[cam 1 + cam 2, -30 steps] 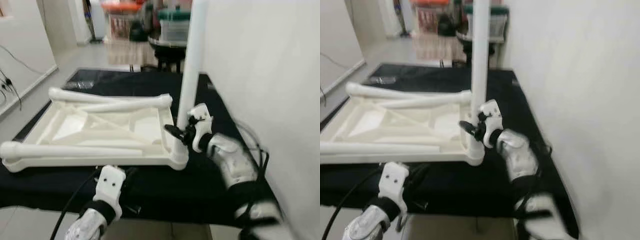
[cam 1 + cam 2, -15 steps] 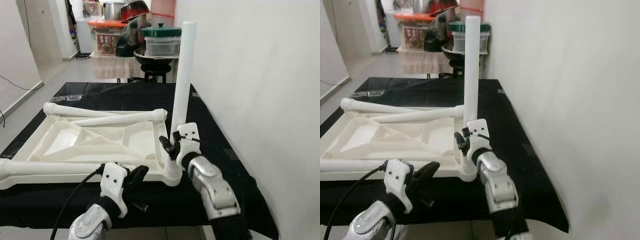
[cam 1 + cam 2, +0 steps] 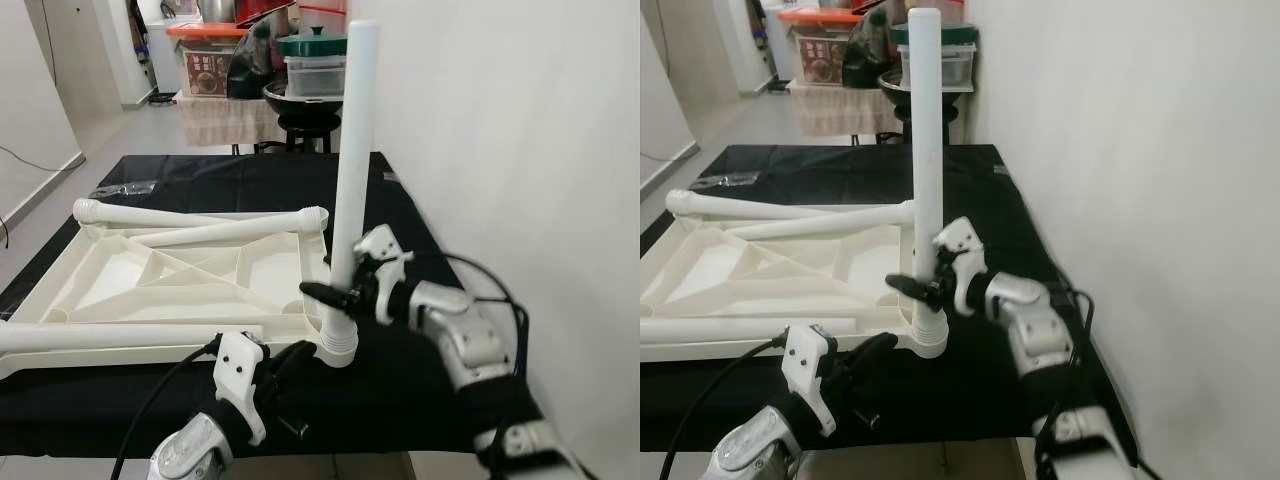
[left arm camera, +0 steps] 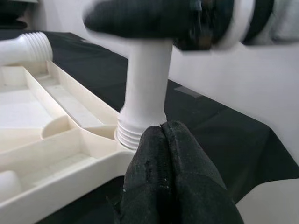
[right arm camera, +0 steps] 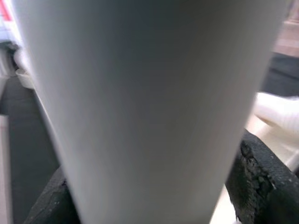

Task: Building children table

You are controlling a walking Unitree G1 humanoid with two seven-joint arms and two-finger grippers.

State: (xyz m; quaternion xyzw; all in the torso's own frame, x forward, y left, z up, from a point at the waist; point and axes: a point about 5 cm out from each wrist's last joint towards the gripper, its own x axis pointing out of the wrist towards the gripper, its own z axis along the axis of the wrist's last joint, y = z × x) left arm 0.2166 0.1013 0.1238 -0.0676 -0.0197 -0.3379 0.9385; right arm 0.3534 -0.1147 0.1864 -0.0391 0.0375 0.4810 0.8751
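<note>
Right wrist view: right end effector (image 3: 335,291) is clamped on the upright white table leg (image 3: 349,150) — a black finger (image 5: 259,184) shows on each side of the tube, which sits right up against the lens. From the head cam, that end effector grips the leg low down, just above its ribbed collar, w/ the silver right arm reaching in from the wall side. The leg stands vertical in the near corner socket of the white tabletop (image 3: 180,285), which lies upside down, ribs up, on a black-covered table (image 3: 400,380). Left end effector (image 3: 290,362) sits low at the near table edge, fingers pressed together w/ nothing between them, tips (image 4: 163,140) just beside the leg's collar and the tabletop corner — touching or not, can't tell. A black cable (image 3: 150,410) runs along the left arm. Two more white legs lie across the far part of the tabletop (image 3: 230,230), (image 3: 150,214), and another lies along its near edge (image 3: 120,335). A white wall (image 3: 520,150) runs close along the robot's right. Further back: a stool w/ a dark pan and a green-lidded container (image 3: 312,60), plus a shelf w/ an orange-topped box (image 3: 205,55).
</note>
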